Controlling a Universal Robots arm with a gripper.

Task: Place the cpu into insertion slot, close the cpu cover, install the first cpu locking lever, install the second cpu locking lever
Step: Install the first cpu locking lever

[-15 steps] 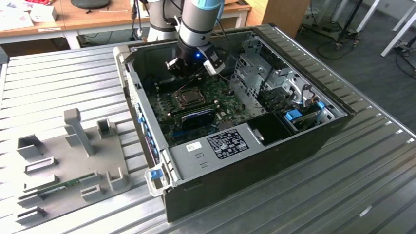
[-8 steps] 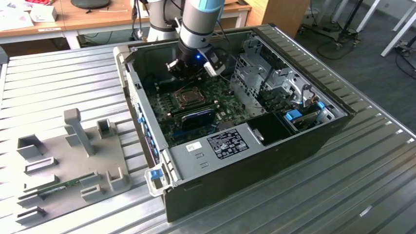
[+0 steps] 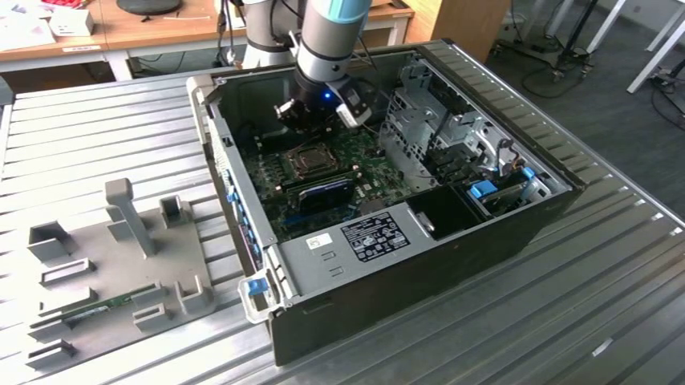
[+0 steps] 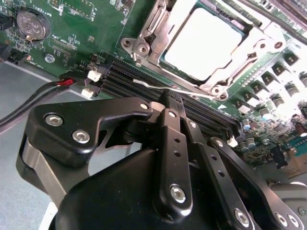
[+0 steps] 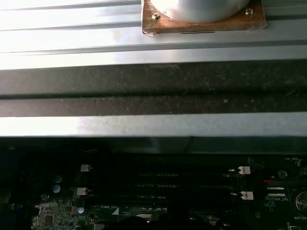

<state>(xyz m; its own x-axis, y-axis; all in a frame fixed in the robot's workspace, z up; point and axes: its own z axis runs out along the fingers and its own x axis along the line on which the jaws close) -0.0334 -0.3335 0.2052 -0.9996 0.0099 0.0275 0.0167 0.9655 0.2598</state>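
An open computer case [image 3: 514, 233] lies on its side on the metal table. Its green board carries the insertion slot [image 3: 311, 163]. In the second wrist view the cpu [image 4: 206, 40] sits in the slot with its pale metal top showing. The silvery cpu cover [image 4: 154, 21] lies down around the cpu's edges. A thin wire locking lever [image 4: 148, 85] runs along the near side of the socket, over the black memory slots [image 4: 124, 79]. My gripper [image 4: 175, 99] is shut, its black fingertips right at this lever; contact is unclear. In the exterior view the gripper [image 3: 319, 120] hangs just behind the socket.
Drive cages [image 3: 439, 132] stand on the case's side toward the exterior view's right. A red-and-black cable [image 4: 43, 93] runs close beside the gripper. A grey fixture plate [image 3: 118, 265] holding a memory stick [image 3: 102, 309] lies on the table at the exterior view's left.
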